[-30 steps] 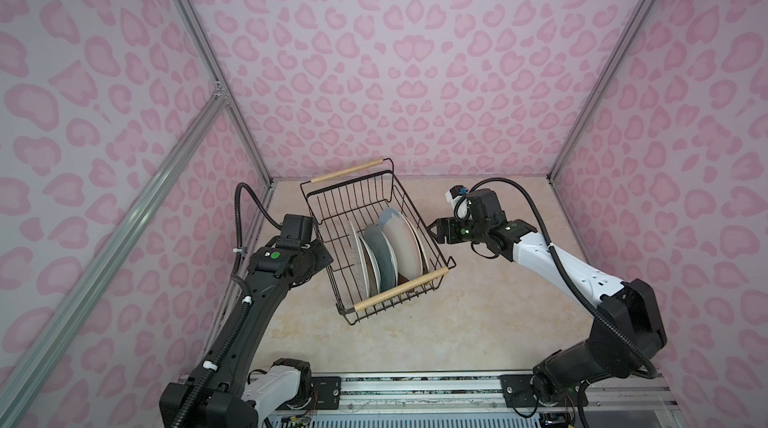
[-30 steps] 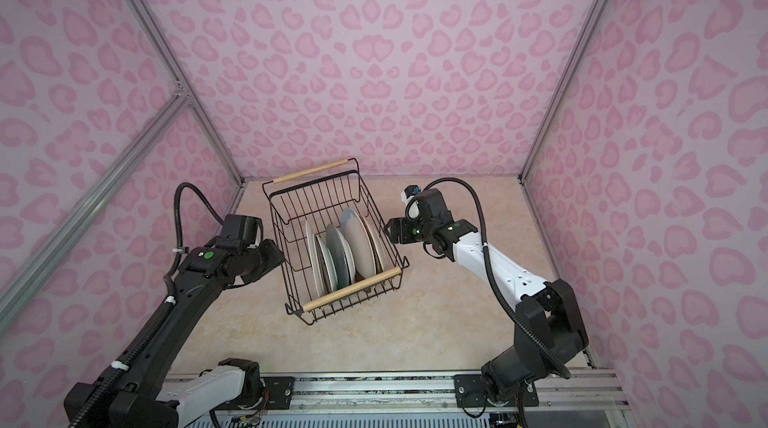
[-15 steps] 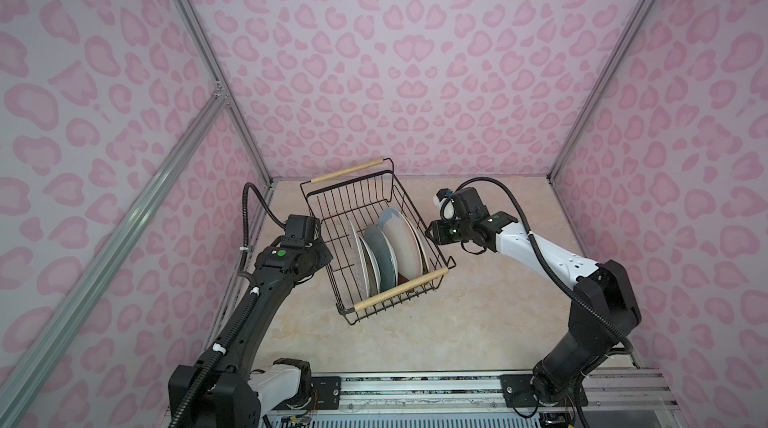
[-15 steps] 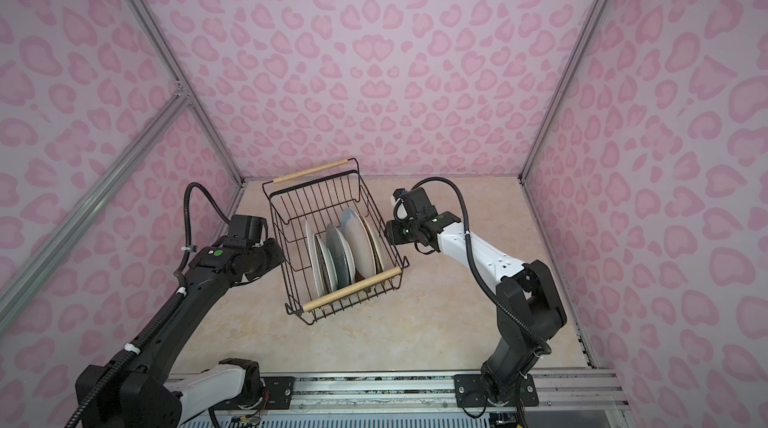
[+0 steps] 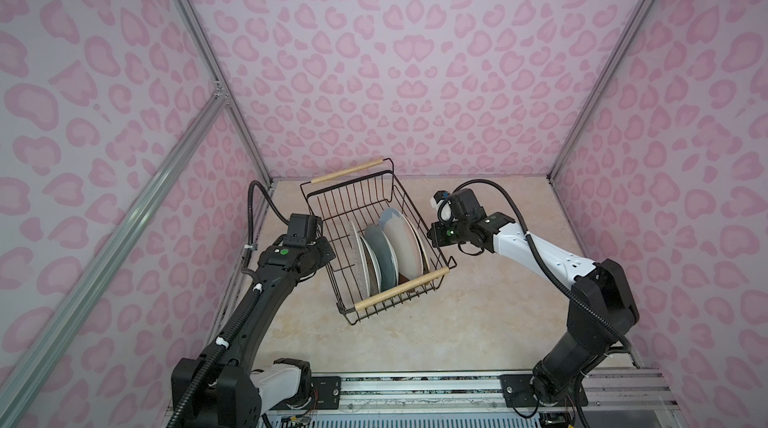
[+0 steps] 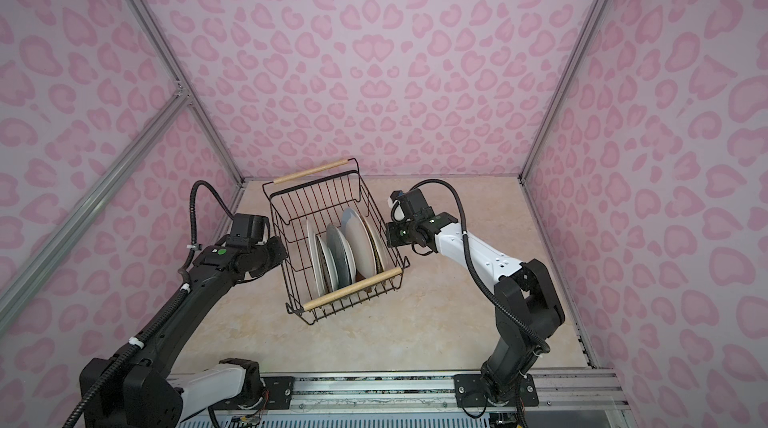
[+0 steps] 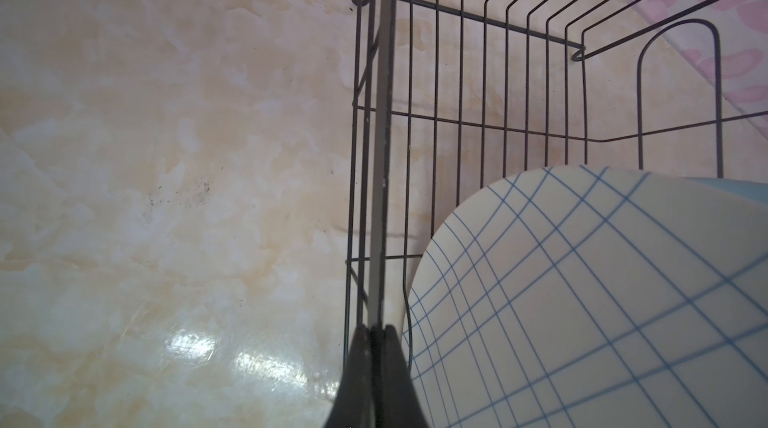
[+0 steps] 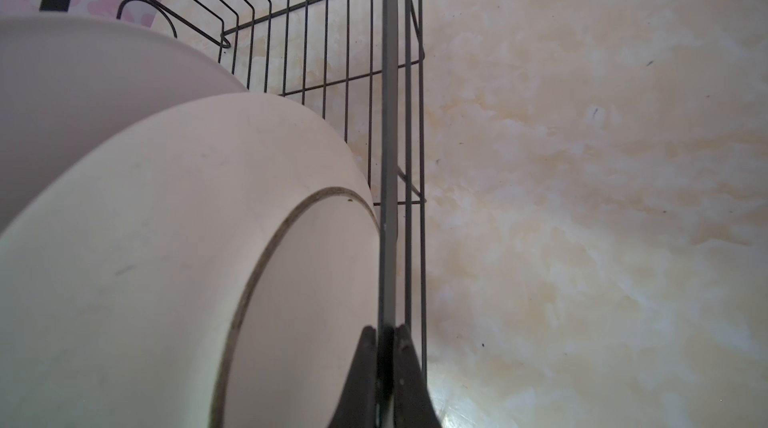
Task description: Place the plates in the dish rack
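The dish rack (image 5: 353, 193) (image 6: 316, 193), a black wire basket with two pale wooden handles, stands askew in the middle of the table. Several plates (image 5: 401, 243) (image 6: 361, 243) stand on edge in its near half. My left gripper (image 5: 327, 256) (image 6: 285, 255) is shut on the rack's left long rim (image 7: 384, 114), its fingertips (image 7: 377, 328) pinching the bar beside a grid-lined plate (image 7: 582, 301). My right gripper (image 5: 430, 236) (image 6: 387, 236) is shut on the right long rim (image 8: 390, 114), which the fingertips (image 8: 385, 328) clamp beside a white plate's underside (image 8: 187, 259).
The beige marbled tabletop (image 5: 478, 322) lies around the rack. Pink-patterned walls (image 5: 395, 72) close in the back and both sides. A metal rail (image 5: 415, 388) carrying both arm bases runs along the front edge.
Both grippers have closed onto the rack's long rims. The right arm's elbow has swung nearer and the left wrist has shifted slightly. The rack and plates have not moved.
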Tool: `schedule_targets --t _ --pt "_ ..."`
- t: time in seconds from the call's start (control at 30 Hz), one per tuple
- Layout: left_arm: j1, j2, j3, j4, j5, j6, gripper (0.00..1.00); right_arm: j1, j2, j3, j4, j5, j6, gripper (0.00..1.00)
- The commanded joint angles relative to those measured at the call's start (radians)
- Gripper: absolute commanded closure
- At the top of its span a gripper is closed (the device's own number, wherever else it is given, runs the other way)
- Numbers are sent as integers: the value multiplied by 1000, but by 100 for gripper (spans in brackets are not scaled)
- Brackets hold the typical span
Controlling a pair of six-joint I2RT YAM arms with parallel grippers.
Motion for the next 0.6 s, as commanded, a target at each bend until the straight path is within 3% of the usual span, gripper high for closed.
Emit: schedule_targets --t 0.0,0.2,0.57 --pt "1 6 -9 45 44 11 96 -7 -5 6 -73 14 -16 100" --pt "-21 53 21 94 93 30 96 -30 -60 -68 -48 18 22 100" --pt "-148 231 153 198 140 36 96 -141 -278 -272 -26 33 71 100"
